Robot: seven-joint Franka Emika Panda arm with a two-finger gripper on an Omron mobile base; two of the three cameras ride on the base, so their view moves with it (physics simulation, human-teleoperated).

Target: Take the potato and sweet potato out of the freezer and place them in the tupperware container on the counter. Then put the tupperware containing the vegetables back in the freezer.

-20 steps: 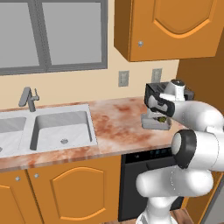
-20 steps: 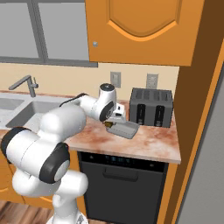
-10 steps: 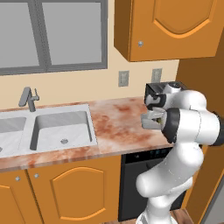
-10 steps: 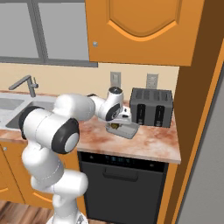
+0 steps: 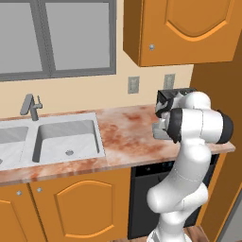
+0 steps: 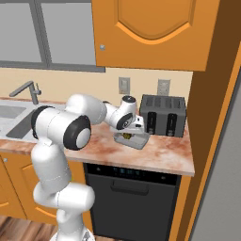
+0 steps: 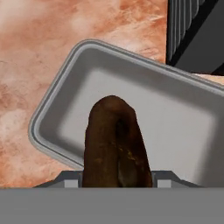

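In the hand view a dark reddish-brown sweet potato (image 7: 114, 144) stands between the fingers of my gripper (image 7: 116, 180), which is shut on it. It hangs just above the empty grey tupperware container (image 7: 175, 127), over the container's near left part. From the right base view the gripper (image 6: 128, 135) sits low over the container (image 6: 136, 140) on the counter (image 6: 160, 151), beside the toaster. From the left base view my own arm covers the gripper, and one edge of the container (image 5: 159, 131) shows. The potato and the freezer are out of view.
A dark slotted toaster (image 6: 163, 115) stands right behind the container, close to the hand. The sink (image 5: 66, 137) with its tap lies to the left. A black dishwasher (image 6: 132, 197) sits under the counter. Orange wall cabinets hang overhead, and a tall wooden panel closes the right side.
The arm has unfolded, its elbow rising, and the hand has settled lower over the container, still holding the sweet potato. The container and toaster have not moved.
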